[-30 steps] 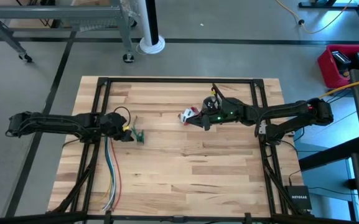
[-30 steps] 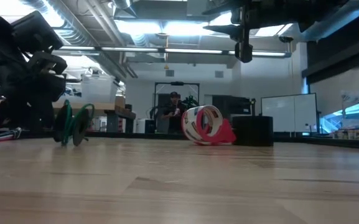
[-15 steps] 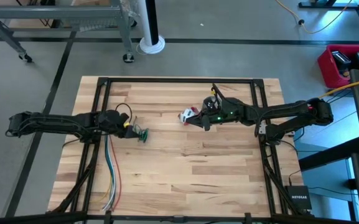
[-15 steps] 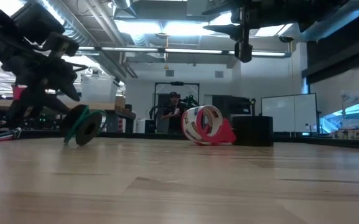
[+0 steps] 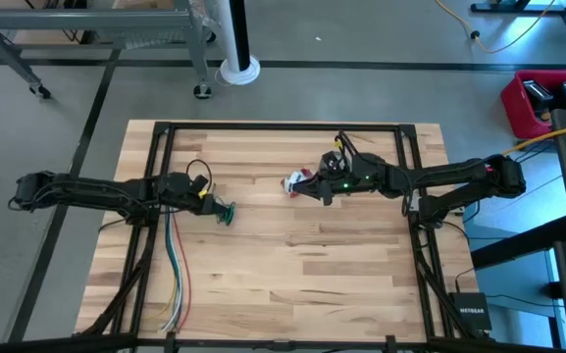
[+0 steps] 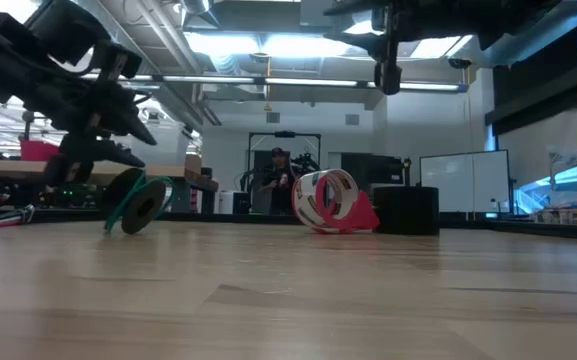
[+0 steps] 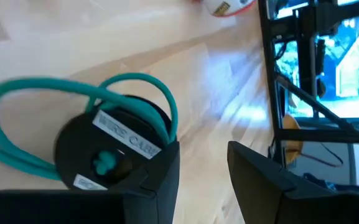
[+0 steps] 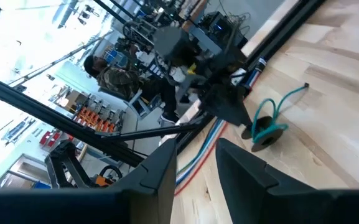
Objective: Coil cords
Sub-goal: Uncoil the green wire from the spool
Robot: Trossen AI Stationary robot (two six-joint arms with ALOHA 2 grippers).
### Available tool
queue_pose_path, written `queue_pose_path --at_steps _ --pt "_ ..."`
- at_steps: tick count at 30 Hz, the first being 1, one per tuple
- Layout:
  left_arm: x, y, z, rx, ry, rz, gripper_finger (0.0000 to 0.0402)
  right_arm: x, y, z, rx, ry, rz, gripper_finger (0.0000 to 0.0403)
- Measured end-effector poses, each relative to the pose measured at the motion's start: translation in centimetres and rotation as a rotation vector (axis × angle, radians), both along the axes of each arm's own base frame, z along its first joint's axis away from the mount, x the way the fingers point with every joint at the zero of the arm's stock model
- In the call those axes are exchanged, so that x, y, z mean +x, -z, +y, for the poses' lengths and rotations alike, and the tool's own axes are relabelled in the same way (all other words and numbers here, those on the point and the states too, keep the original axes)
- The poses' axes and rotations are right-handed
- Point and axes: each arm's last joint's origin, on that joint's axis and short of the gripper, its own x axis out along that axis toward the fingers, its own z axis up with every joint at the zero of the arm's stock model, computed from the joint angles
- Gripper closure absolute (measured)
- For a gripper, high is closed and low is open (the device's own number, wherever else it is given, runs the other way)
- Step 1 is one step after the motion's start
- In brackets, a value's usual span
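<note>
The cord is thin and green, wound on a small black round spool (image 7: 114,152) with loose loops (image 7: 36,93) standing out. It rests tilted on its rim on the table's left part (image 5: 224,213), also in the low view (image 6: 138,200). My left gripper (image 5: 207,200) is open just above and left of it (image 6: 118,120). In the left wrist view (image 7: 204,174) the spool lies beside one finger (image 7: 163,177), outside the gap. My right gripper (image 5: 314,189) hangs open and empty high over the table (image 6: 388,75). My left gripper has nothing between its fingers. The outer side of one finger (image 7: 167,162) stands against the spool's edge (image 7: 157,134) in the left wrist view. I cannot tell whether it touches.
A white and red tape roll in a red holder (image 5: 294,180) lies well below my right gripper, also in the low view (image 6: 333,200). Long green, yellow, red and white wires (image 5: 175,270) run along the table's left side to the near edge. A black box (image 6: 405,210) stands behind the roll.
My left gripper has gone up and a little toward the table's right. The spool, upright on its rim a second ago, has shifted slightly right and now leans tilted on the table.
</note>
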Motion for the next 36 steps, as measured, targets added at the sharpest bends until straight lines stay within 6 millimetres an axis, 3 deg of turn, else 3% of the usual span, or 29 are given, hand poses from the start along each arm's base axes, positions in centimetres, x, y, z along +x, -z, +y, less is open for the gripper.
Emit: queue_pose_path --at_steps 9,14,17,22,29,36 --pt "1.1 -3.6 0.1 0.129 0.044 -0.105 0.0273 0.0 0.0 0.0 -0.001 -0.001 0.001 0.0285" --pt "0.0 -4.7 0.0 0.197 0.094 0.155 0.0273 0.0 0.0 0.1 0.002 -0.023 -0.001 0.0285" --pt "-0.9 -6.4 0.1 0.255 0.088 0.304 0.0273 0.0 0.0 0.1 0.002 -0.027 -0.002 0.0285" --pt "-0.9 -7.9 -0.1 0.314 0.084 0.303 0.0273 0.0 0.0 0.1 0.002 -0.028 -0.002 0.0285" --pt "-0.1 -6.2 -0.4 0.295 0.073 0.453 0.0273 0.0 0.0 0.1 0.002 -0.028 -0.002 0.0285" --pt "2.7 -3.8 -1.1 0.274 0.115 0.554 0.0273 0.0 0.0 0.1 0.001 -0.028 -0.002 0.0285"
